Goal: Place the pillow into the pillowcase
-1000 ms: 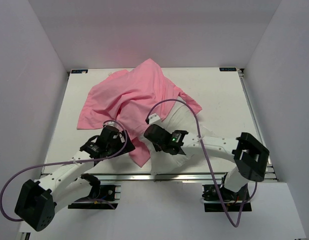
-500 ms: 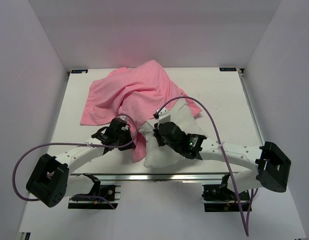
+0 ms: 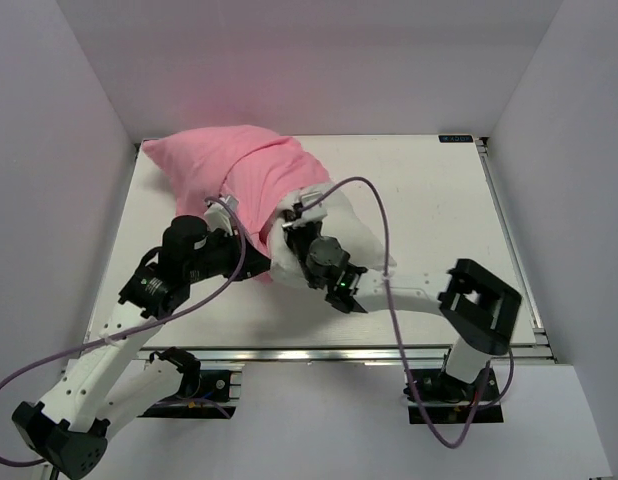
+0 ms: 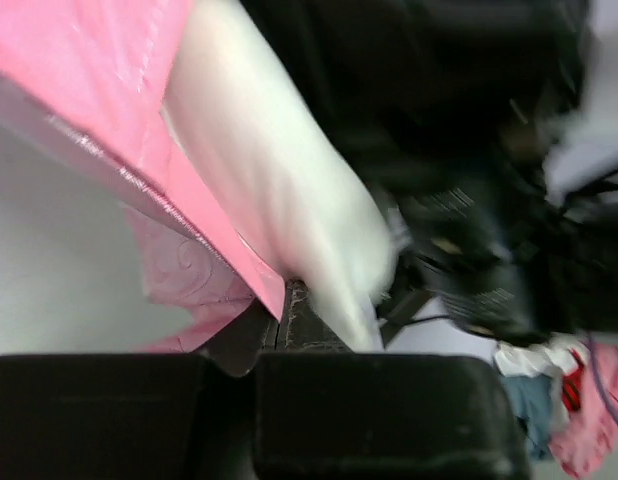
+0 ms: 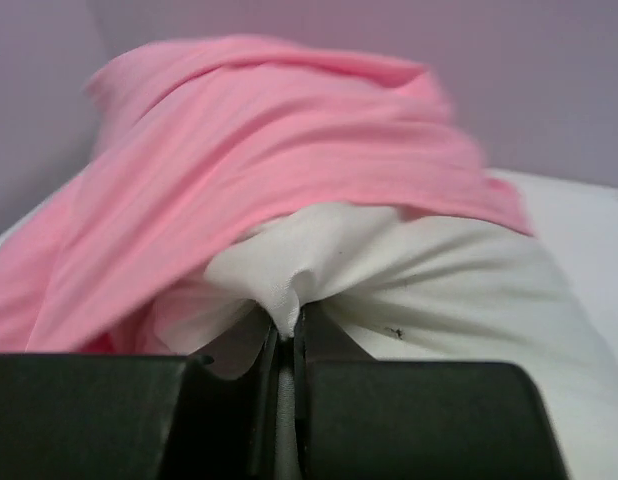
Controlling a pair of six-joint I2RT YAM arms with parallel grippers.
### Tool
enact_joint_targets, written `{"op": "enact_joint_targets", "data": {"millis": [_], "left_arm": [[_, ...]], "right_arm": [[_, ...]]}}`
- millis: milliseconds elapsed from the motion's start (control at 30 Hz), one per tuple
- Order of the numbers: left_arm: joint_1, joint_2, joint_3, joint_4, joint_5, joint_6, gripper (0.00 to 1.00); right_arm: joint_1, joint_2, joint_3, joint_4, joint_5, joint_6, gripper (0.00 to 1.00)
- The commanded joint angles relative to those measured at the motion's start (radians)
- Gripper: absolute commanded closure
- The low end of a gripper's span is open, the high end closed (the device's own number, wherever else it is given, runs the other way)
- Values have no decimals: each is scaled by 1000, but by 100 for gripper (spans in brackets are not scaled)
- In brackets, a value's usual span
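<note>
The pink pillowcase (image 3: pixel 229 165) bulges at the table's far left, drawn over the far end of the white pillow (image 3: pixel 354 235). The pillow's near end sticks out toward the right. My left gripper (image 3: pixel 236 243) is at the sack's near edge. In the left wrist view it (image 4: pixel 284 300) is shut, with the hem of the pillowcase (image 4: pixel 89 70) caught at the fingertips beside the pillow (image 4: pixel 279 170). My right gripper (image 3: pixel 292 230) is at the pillow's near left corner. In the right wrist view it (image 5: pixel 286 315) is shut on a pinched fold of the pillow (image 5: pixel 439 290), below the pillowcase (image 5: pixel 269 130).
The white table (image 3: pixel 439 200) is boxed in by walls on the left, right and back, with a metal rail (image 3: pixel 319 352) along its front edge. Purple cables (image 3: pixel 379 230) loop over both arms. The right arm's dark body (image 4: pixel 469 250) fills the left wrist view's right side.
The left gripper has closed on the pillowcase's edge. Both arms have pushed away, and the pillowcase has gone from a flat heap to a bulge over the pillow's far end.
</note>
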Motion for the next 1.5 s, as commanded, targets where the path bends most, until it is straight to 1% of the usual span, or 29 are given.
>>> {"op": "enact_joint_targets", "data": {"millis": [0,33,167,233,300,367,400,433,467,500,533,567,600,633,667,700,733,767,800,833,867,933,1000,1133,1233,1300,1333,1367,1467], "left_arm": [[-34,-53,48,-130,402,-48,100],[-34,-59,28,-133,411,-69,100],[-36,-108,-32,-132,459,-116,100],[-36,-145,-37,-153,444,-123,100],[-36,-156,-26,-181,425,-119,100],[-36,-156,-24,-191,384,-113,100],[-36,-155,-27,-198,367,-108,100],[-36,-142,-32,-198,343,-106,100],[-36,-133,-37,-192,339,-105,93],[-36,-125,-43,-176,341,-99,84],[-36,-101,-38,-178,327,-93,71],[-37,-87,-2,-202,310,-81,34],[-36,-72,26,-220,293,-52,7],[-36,-38,60,-248,272,-33,2],[-37,-21,99,-301,217,-10,2],[-37,-6,189,-329,180,21,2],[-37,12,237,-358,134,35,2],[-37,41,283,-400,40,45,2],[-37,58,372,-418,-16,59,2],[-37,75,409,-432,-73,65,2],[-37,107,439,-446,-184,67,2],[-37,141,506,-451,-292,61,2],[-37,218,584,-466,-419,67,2],[-37,359,684,-498,-533,119,2],[-37,500,736,-521,-638,176,2],[-37,587,824,-552,-713,211,2],[-37,685,865,-566,-754,229,2],[-37,735,956,-602,-771,248,3],[-36,902,1092,-688,-842,291,7]], "right_arm": [[-29,146,226,355,213,-200,100],[-32,204,263,344,251,-205,100],[-58,312,383,342,308,-180,100],[-61,357,431,365,352,-227,100],[-55,353,416,384,343,-238,100],[-51,295,329,359,319,-190,100],[-38,268,293,267,269,-156,100],[-35,193,252,203,221,-51,100],[-35,147,148,144,145,3,100],[-37,104,94,56,-37,57,100],[-37,24,45,21,-116,111,100],[-37,-15,-39,-16,-204,133,100],[-37,-83,-76,-96,-358,156,77],[-37,-113,-107,-142,-423,174,58],[-37,-144,-154,-186,-481,199,45],[-37,-205,-175,-234,-558,231,18],[-38,-233,-189,-318,-577,242,12],[-41,-262,-201,-361,-583,265,11],[-44,-321,-218,-400,-579,269,11],[-51,-351,-224,-473,-582,266,11],[-69,-380,-226,-521,-580,283,11],[-103,-455,-218,-634,-595,298,11],[-173,-524,-216,-684,-634,327,11],[-307,-590,-200,-748,-697,332,11],[-417,-555,-116,-837,-726,308,11],[-509,-494,-74,-868,-773,311,10],[-543,-471,-30,-875,-819,297,11],[-611,-442,-6,-877,-900,295,11],[-701,-328,73,-814,-1102,216,11]]}}
